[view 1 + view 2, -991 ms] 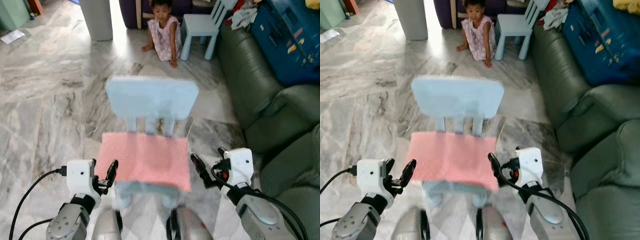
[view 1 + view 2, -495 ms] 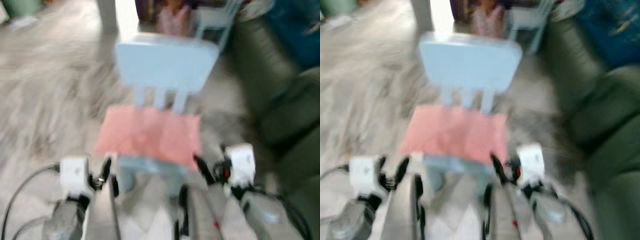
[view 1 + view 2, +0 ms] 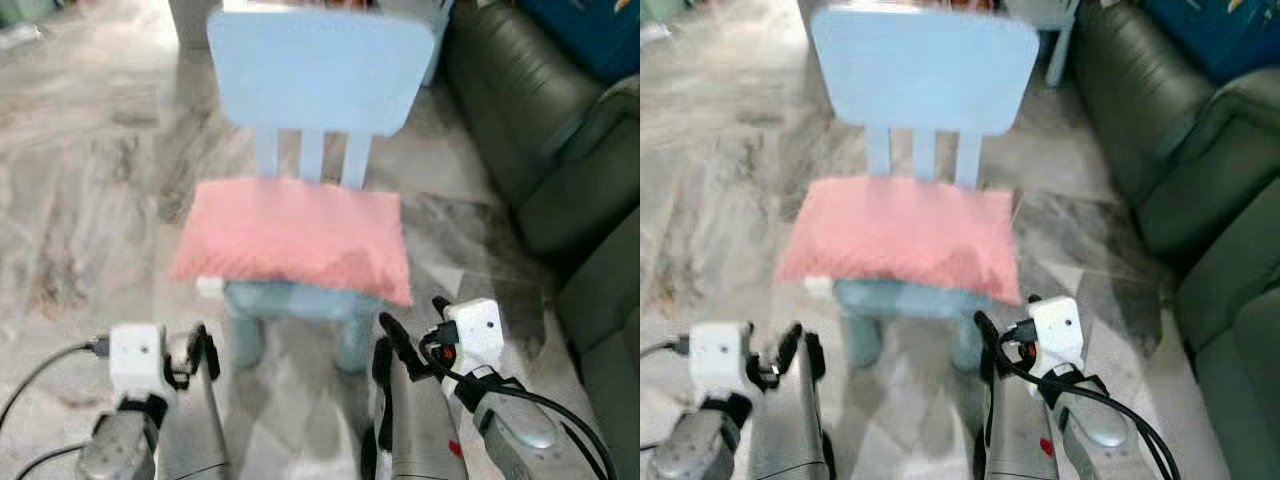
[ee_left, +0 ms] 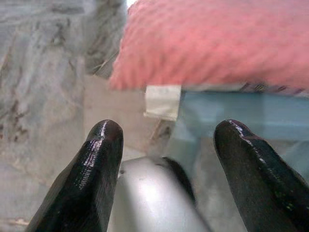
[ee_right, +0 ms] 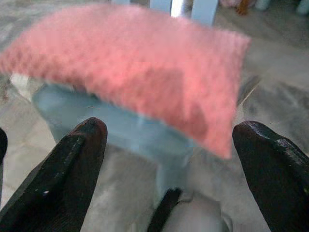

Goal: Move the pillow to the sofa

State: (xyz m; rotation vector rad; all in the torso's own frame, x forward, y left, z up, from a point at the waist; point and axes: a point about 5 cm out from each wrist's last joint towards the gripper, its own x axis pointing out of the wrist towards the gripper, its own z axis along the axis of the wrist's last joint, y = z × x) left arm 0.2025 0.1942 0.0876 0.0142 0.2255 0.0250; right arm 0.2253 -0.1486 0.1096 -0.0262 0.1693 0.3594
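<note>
Grey marble floor [image 3: 90, 180] spreads open on your left, with free room beside the near small blue chair [image 3: 318, 70]. Your left gripper [image 3: 200, 352] hangs low before the chair's front left corner, its two black fingers [image 4: 91, 169] spread apart and holding nothing. One pink pillow [image 3: 295, 235] lies flat on the chair seat, its corners overhanging the front edge. Your right gripper [image 3: 392, 345] sits below the pillow's front right corner, fingers [image 5: 72, 164] also wide apart, touching nothing. One dark green sofa [image 3: 540, 150] lines your right, with a strip of floor between it and the chair.
</note>
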